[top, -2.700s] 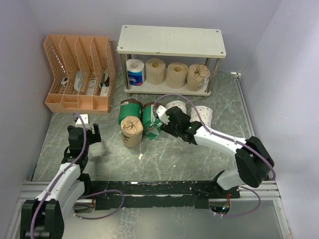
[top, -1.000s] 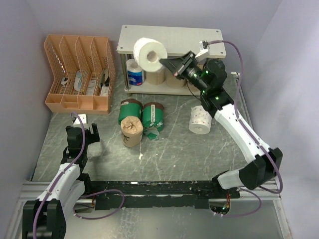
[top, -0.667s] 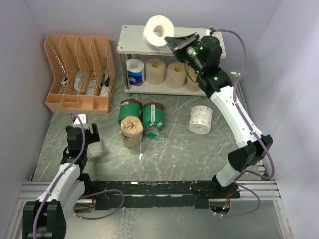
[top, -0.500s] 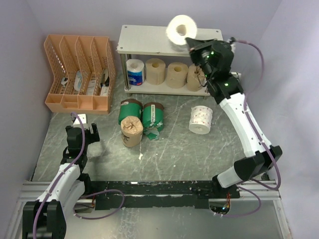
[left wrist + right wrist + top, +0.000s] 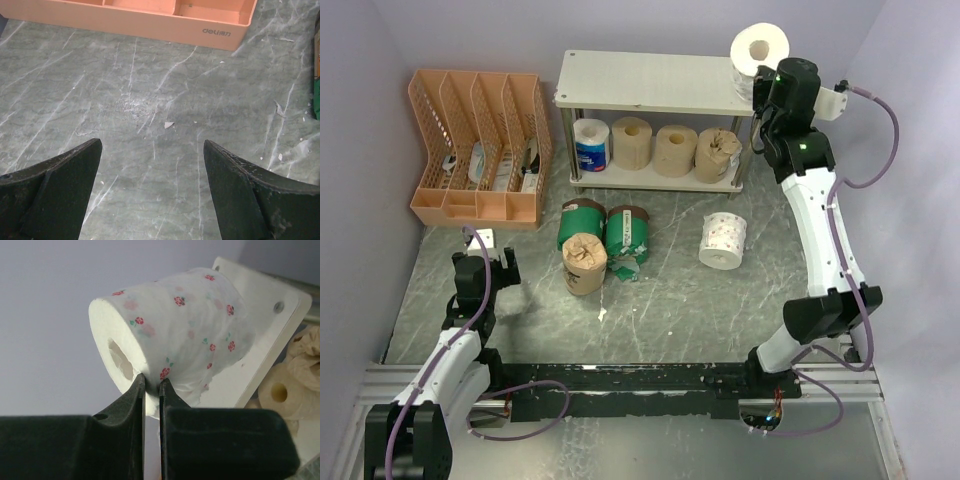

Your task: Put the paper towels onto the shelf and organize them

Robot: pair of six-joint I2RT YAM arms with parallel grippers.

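The right arm point(image 5: 820, 210) is reaching up over the far right corner of the table point(image 5: 720, 310) and is covering the right end of the shelf point(image 5: 660, 80) in the overhead view. The right wrist view is showing only the right end of the shelf's top board. The orange file organizer point(image 5: 480, 150) is standing at the far left corner. The small items in its slots are too unclear to name.

The right gripper point(image 5: 151, 384) is pinching the paper wall at one end of the white flowered roll point(image 5: 760, 46), with its fingers almost pressed together. The roll is hanging upright at the far right corner of the top board. Whether it is touching the board cannot be told.

The shelf is standing at the far edge, with two off-white boards on silver posts. Four rolls are sitting in a row on the lower board, from left to right:
- the blue-and-white wrapped roll point(image 5: 591, 145)
- the first tan roll point(image 5: 632, 142)
- the second tan roll point(image 5: 675, 150)
- the crumpled brown-paper roll point(image 5: 718, 153)

In front of the shelf, on the grey veined tabletop, two green wrapped rolls point(image 5: 582, 218) point(image 5: 625, 232) are lying side by side. A brown wrapped roll point(image 5: 585, 262) is standing against their near side. A white patterned roll point(image 5: 724, 241) is sitting well apart to the right.

Near the near left corner, the left gripper point(image 5: 152, 145) is hovering with its dark fingers spread wide and nothing between them. Small white scraps point(image 5: 169, 125) are lying on the tabletop beneath it.
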